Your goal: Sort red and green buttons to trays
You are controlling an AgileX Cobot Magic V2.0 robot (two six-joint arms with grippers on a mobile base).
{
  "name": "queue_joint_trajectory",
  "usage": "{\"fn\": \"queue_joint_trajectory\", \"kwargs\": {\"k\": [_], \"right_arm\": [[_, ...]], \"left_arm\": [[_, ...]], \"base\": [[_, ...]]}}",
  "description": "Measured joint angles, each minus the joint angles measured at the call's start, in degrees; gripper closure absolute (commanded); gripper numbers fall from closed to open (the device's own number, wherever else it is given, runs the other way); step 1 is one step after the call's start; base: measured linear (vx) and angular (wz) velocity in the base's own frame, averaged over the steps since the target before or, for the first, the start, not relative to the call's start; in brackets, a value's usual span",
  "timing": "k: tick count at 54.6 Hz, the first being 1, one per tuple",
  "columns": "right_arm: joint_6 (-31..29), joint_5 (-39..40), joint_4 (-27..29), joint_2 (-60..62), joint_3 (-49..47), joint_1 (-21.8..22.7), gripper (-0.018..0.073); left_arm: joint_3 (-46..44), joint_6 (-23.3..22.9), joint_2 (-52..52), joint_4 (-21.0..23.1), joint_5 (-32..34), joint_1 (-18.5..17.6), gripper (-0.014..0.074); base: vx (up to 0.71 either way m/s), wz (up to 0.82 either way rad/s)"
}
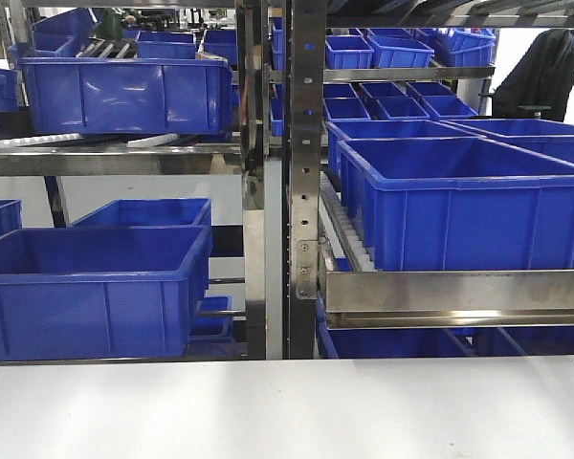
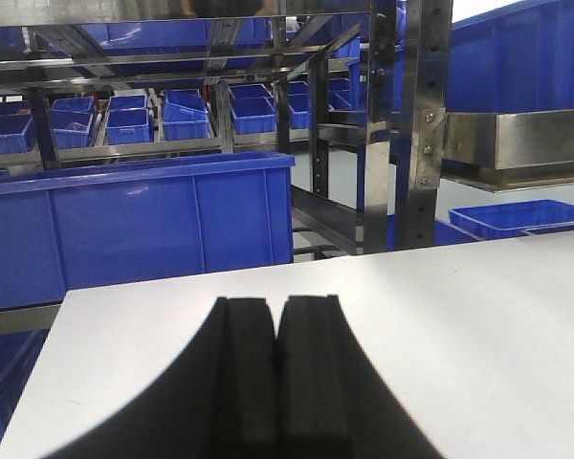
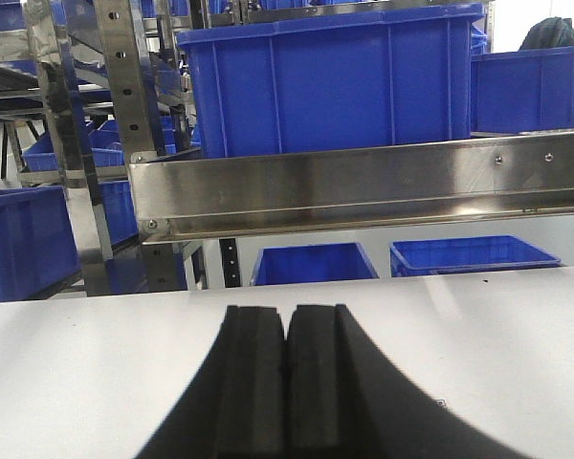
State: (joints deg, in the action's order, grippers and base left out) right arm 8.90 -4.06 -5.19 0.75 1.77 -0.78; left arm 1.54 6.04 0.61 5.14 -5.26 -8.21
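The left pincer and right pincer rest low at 6 o'clock over the white table, jaws pressed together on nothing, apparently parked with nothing to grasp. Tally: two pincers, no buttons and no trays in any view. Blue crates crowd the steel racks from 9 to 3 o'clock.

The white table spans the front view's lower band, its matte top showing soft glare. Beyond its far edge, at 12 o'clock, stands a steel rack; its shelves carry blue crates at 11 and 1 o'clock.
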Motion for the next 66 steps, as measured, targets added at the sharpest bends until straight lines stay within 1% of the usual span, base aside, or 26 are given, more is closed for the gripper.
{"fn": "queue_joint_trajectory", "kwargs": {"k": [48, 52, 60, 66], "right_arm": [[0.0, -0.1, 0.0, 0.0, 0.0, 0.0, 0.0568], [0.0, -0.1, 0.0, 0.0, 0.0, 0.0, 0.0568], [0.0, 0.2, 0.0, 0.0, 0.0, 0.0, 0.0568], [0.0, 2.9, 0.0, 0.0, 0.0, 0.0, 0.0568]], "left_arm": [[0.0, 0.0, 0.0, 0.0, 0.4, 0.0, 0.0599], [0.0, 0.0, 0.0, 0.0, 1.9, 0.0, 0.0599], [0.0, 0.0, 0.0, 0.0, 7.9, 0.0, 0.0599], [0.0, 0.0, 0.0, 0.0, 12.6, 0.0, 0.0596]], "base": [[0.0, 0.0], [0.0, 0.0], [0.0, 0.0], [0.0, 0.0]]}}
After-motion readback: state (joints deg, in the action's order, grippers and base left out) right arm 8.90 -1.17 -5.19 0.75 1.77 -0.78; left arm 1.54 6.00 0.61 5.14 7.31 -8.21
